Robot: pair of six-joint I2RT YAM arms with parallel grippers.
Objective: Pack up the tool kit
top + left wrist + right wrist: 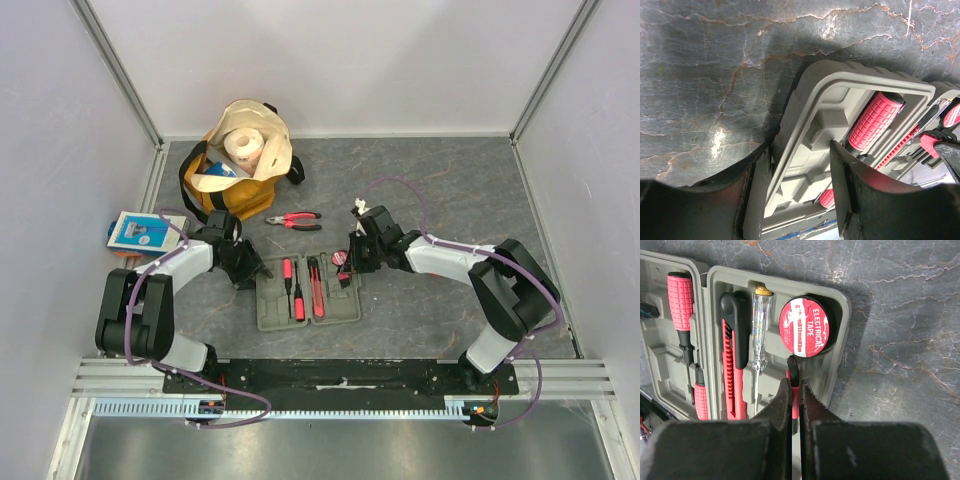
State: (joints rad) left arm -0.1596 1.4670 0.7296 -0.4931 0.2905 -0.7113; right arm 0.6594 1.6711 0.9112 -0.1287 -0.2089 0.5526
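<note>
The grey tool kit case (268,312) lies open at the table's middle, holding red-handled screwdrivers (292,285), a red utility knife (732,365), a clear tester screwdriver (759,340) and a roll of electrical tape (804,333). My left gripper (801,150) is open and straddles the case's left rim (840,80), one finger outside and one inside. My right gripper (795,382) is shut on a thin red-and-black tool (793,367), just below the tape over the case's right half. Red-and-black pliers (295,220) lie on the table beyond the case.
A tan-and-yellow bag (240,160) with a paper roll stands at the back left. A blue-and-white flat packet (140,232) lies at the left edge, beside my left arm. White walls enclose the grey mat on three sides.
</note>
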